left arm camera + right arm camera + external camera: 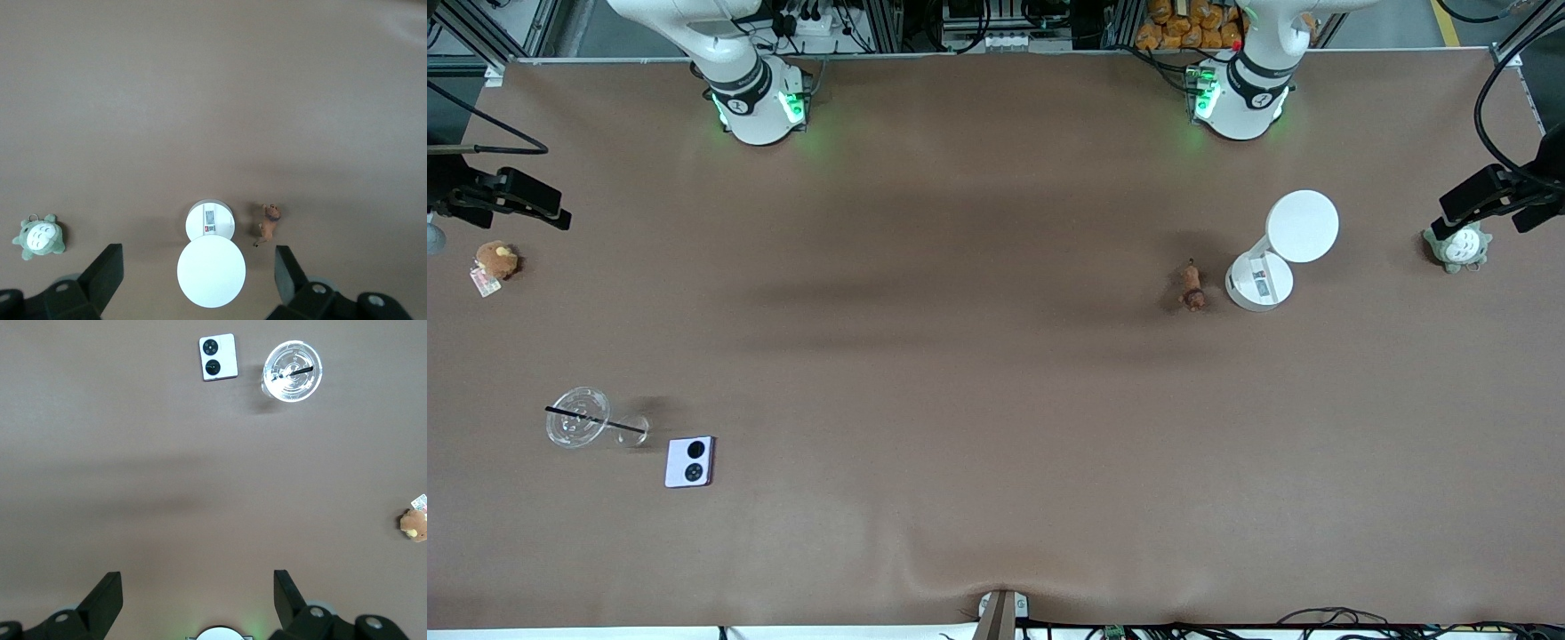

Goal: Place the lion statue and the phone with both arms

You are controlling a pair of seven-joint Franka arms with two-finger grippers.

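Observation:
The lion statue point(1192, 289) is a tiny orange-brown figurine on the table beside a white stand, toward the left arm's end; it also shows in the left wrist view point(269, 225). The lilac phone point(690, 461) lies flat with its two black camera rings up, toward the right arm's end and near the front camera; it also shows in the right wrist view point(218, 357). My left gripper point(197, 263) is open and empty, high over the white stand. My right gripper point(197, 587) is open and empty, high over bare table by its own base. Both hands show in the front view.
A white stand with a round top point(1303, 227) rises from its base point(1258, 282) beside the lion. A clear cup with a black straw point(578, 417) stands beside the phone. A brown plush point(495, 260) and a grey-green plush point(1458, 247) sit at the table's ends.

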